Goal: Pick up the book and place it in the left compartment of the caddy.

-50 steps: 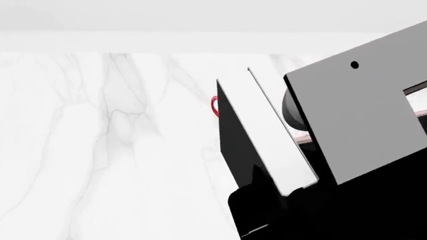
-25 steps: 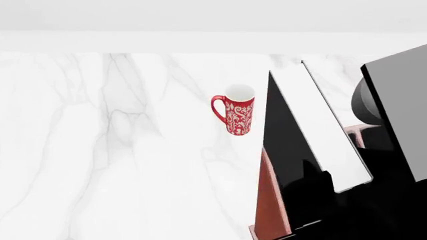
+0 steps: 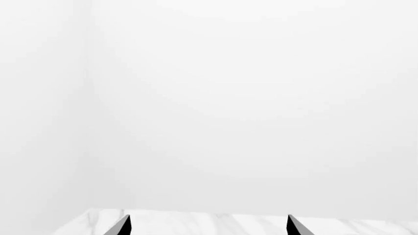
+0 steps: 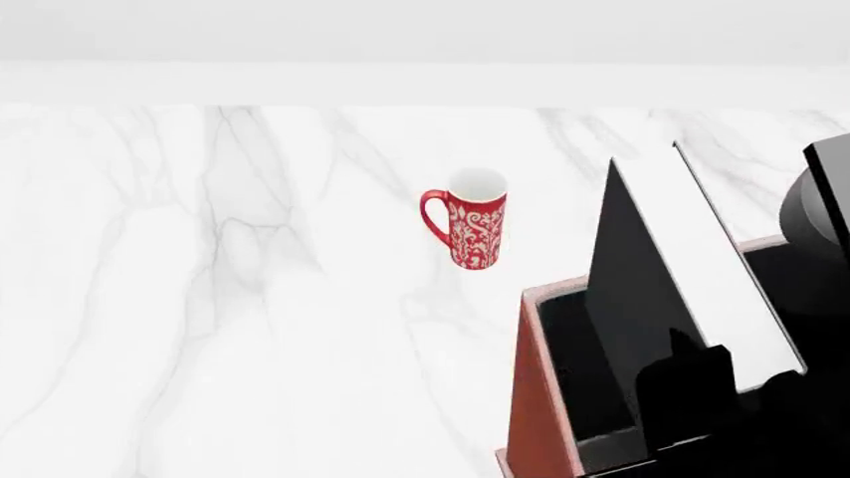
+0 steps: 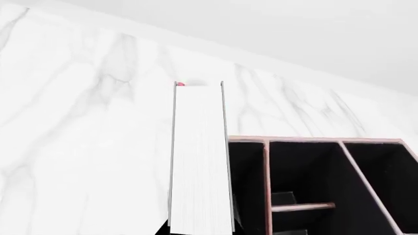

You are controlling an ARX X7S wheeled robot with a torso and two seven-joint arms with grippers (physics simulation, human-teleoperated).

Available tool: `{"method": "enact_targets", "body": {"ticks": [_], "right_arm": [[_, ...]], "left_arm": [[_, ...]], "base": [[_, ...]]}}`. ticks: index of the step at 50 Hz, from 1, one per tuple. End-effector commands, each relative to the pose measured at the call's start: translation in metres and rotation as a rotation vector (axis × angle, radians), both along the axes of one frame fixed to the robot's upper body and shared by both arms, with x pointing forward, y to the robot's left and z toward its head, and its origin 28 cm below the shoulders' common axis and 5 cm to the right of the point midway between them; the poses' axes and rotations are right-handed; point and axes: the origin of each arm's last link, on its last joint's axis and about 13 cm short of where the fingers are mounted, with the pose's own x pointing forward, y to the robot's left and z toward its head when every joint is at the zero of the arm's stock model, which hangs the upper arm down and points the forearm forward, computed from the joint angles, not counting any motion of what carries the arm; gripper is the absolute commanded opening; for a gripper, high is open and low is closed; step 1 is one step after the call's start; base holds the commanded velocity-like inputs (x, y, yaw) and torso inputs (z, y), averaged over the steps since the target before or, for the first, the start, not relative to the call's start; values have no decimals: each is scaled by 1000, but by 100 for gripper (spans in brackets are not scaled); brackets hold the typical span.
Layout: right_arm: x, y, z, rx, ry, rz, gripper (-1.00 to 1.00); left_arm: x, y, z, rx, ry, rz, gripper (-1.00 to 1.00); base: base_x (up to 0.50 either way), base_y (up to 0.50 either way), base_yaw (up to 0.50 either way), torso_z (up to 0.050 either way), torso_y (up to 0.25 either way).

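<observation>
The right tool (image 4: 691, 383) grips the plain black hardcover book (image 4: 644, 299), tilted above the reddish-brown leather-look caddy (image 4: 534, 398) and its long left compartment (image 4: 574, 368). Lowered tilted, it could catch the rim. The left tool's (image 3: 205, 227) tips stand apart, holding nothing.

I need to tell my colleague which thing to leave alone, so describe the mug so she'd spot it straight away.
On the white marble table, look beyond the big reddish-brown caddy at the near right. The mug stands alone and upright behind it. It is the only red thing with a white swirling pattern, with its handle facing left.
</observation>
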Motion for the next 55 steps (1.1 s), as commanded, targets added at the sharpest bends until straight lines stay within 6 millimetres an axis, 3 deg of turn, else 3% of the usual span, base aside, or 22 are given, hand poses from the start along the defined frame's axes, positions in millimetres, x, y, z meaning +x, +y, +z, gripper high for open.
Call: {"method": "enact_targets", "body": {"ticks": [1,12,55], "right_arm": [[4,-11,3,-12,-73,-51,-100],[14,-19,-5,-28,-70,-105,-100],[50,-18,-46,-35,-21,-134,-100]], "left_arm": [[0,0,0,0,3,0,100],[0,0,0,1,3,1,100],[0,-1,-1,7,3,-1,100]], "base": [[0,0,0,0,0],[0,0,0,0,1],[0,0,0,0,1]]}}
